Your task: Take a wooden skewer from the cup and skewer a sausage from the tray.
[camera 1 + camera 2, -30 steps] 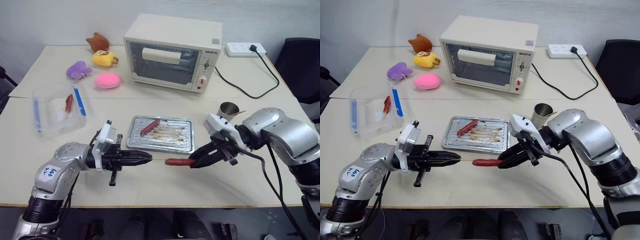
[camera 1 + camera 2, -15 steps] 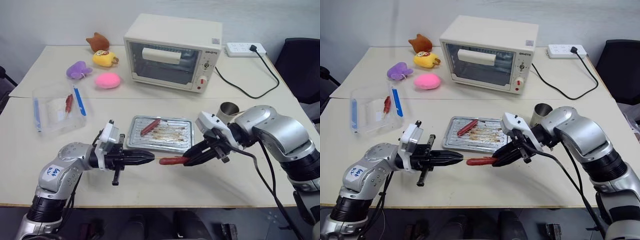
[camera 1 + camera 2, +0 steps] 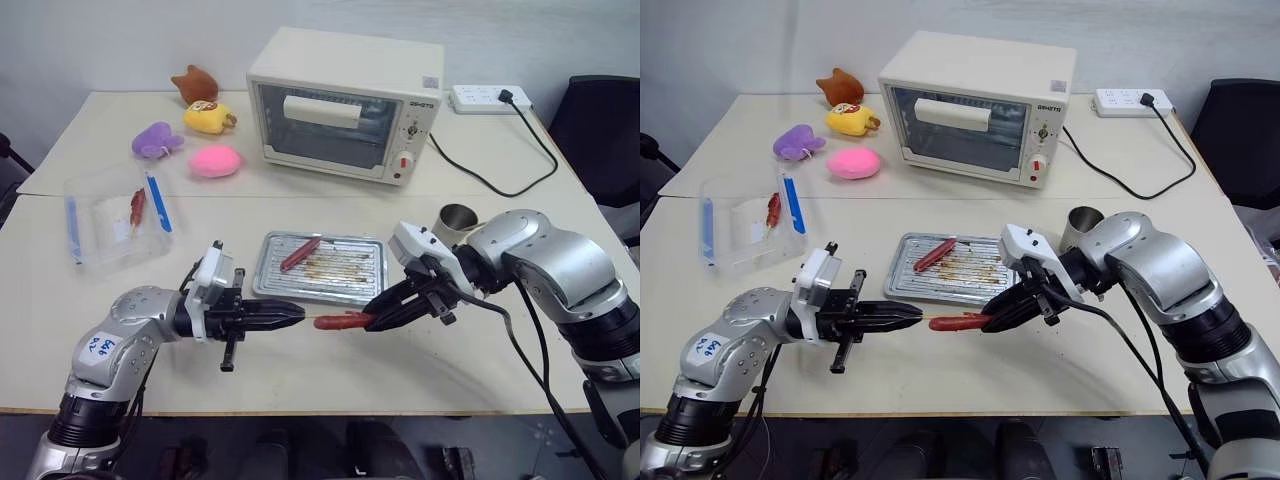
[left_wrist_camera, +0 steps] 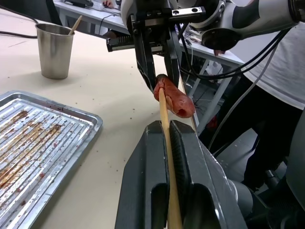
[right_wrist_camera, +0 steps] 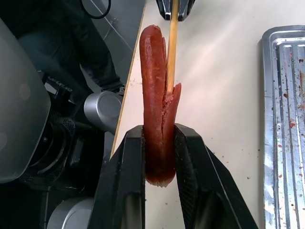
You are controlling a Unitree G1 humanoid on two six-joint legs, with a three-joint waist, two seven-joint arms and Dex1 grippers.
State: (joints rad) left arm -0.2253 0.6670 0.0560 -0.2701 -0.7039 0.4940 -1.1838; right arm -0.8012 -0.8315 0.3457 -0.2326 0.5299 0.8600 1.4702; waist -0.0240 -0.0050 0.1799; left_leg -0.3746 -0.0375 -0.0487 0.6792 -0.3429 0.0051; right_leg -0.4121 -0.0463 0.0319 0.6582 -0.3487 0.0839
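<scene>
the baking tray [image 3: 372, 290] lies on the table [image 3: 300, 370] in front of the toaster oven [image 3: 345, 105]. one reddish sausage on the tray [image 3: 300, 254] rests in its far left part, among brown grease streaks. the metal cup [image 3: 458, 220] stands just right of the tray, behind the right arm; in the left wrist view a wooden stick in the cup [image 4: 75, 25] leans against its rim. left of the tray, well apart, a clear plastic box [image 3: 108, 218] with two blue clips along its sides holds a small red piece.

in front of the tray's near edge the two pincers meet above the table. the left gripper [image 3: 290, 314] is clamped tight on the wooden skewer [image 4: 167, 125], which runs between its fingers and points toward the right gripper [image 3: 378, 314]. the right gripper is closed narrowly on the sausage [image 3: 340, 321], pinching one end between its pads. the skewer's tip has gone into the sausage off-centre: in the right wrist view the meat is split along one side and the stick lies in the torn groove. the sausage hangs in the air, just in front of the tray and clear of the table.
</scene>
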